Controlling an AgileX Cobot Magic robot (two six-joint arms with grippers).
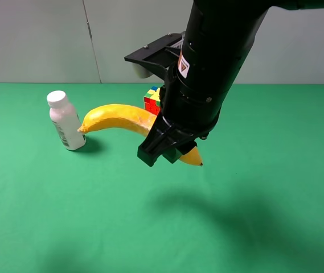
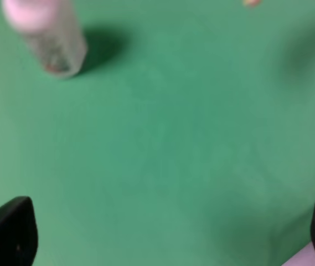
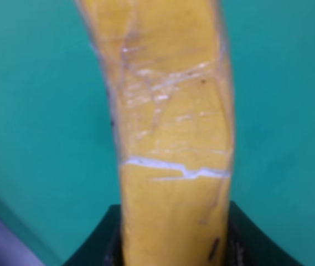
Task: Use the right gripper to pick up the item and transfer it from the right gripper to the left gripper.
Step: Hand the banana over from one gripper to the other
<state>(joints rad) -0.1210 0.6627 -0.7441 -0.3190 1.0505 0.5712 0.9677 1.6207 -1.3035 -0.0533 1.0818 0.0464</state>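
High camera first: your right fingers [image 1: 152, 152] are clamped on the banana [image 1: 119, 118] near its dark-tipped end, which pokes out just past them. The rest of the fruit curves away toward the white plastic bottle [image 1: 66, 120], and its other end looks close to the bottle from this angle. The banana is up off the green surface [image 1: 275, 170], and you can see the arm's shadow lying on the cloth nearer the camera. The puzzle cube [image 1: 152, 100] sits behind, half hidden by the stickered arm. Your left arm doesn't show here at all.

Left wrist cam: the left fingers [image 2: 8, 233] are spread wide, one black tip in each lower corner, with only bare green between them. They've got hold of nothing. The bottle is a blurry shape off in one corner, standing well clear of them.

Right wrist cam: pretty much all banana, scuffed yellow peel with a pale crack line across it. The dark fingers hug it from both sides.
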